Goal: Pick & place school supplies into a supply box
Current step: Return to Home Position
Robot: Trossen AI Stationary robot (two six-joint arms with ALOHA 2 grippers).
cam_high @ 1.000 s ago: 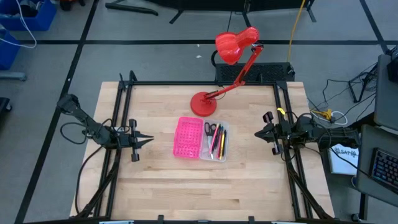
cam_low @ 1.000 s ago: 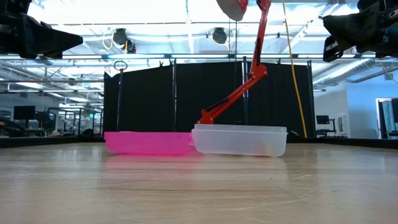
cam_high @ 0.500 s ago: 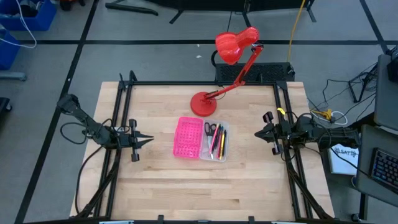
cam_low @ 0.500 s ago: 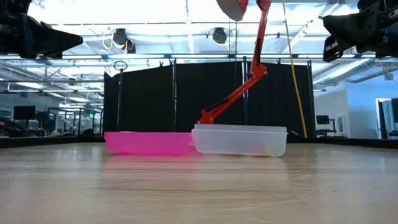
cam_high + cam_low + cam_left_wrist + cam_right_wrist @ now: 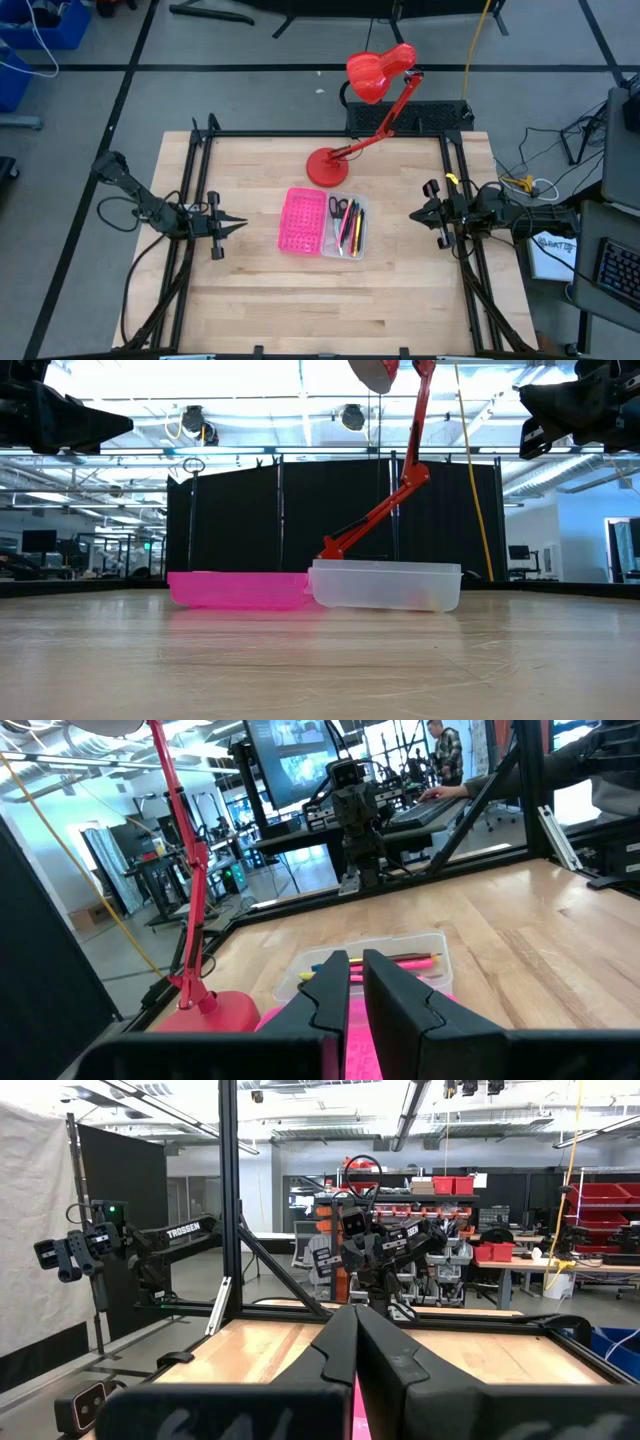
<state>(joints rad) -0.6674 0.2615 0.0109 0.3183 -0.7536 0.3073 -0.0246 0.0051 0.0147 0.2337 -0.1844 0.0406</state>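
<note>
The supply box lies open at the table's middle, its pink half [image 5: 303, 220] to the left and its clear half [image 5: 346, 228] to the right. In the clear half lie the school supplies: black-handled scissors [image 5: 338, 207] and several pens and pencils [image 5: 351, 233]. My left gripper [image 5: 238, 226] hovers level at the table's left side, pointing at the box, with only a thin slit between its fingers [image 5: 355, 960] and nothing in it. My right gripper [image 5: 414, 214] hovers at the right side, shut and empty [image 5: 356, 1312]. Both are well above the table and apart from the box [image 5: 385, 585].
A red desk lamp stands with its round base [image 5: 326, 167] on the table just behind the box, and its head [image 5: 378, 72] reaches out past the far edge. Black frame rails [image 5: 190, 200] run along the table's left and right sides. Bare wood lies in front of the box.
</note>
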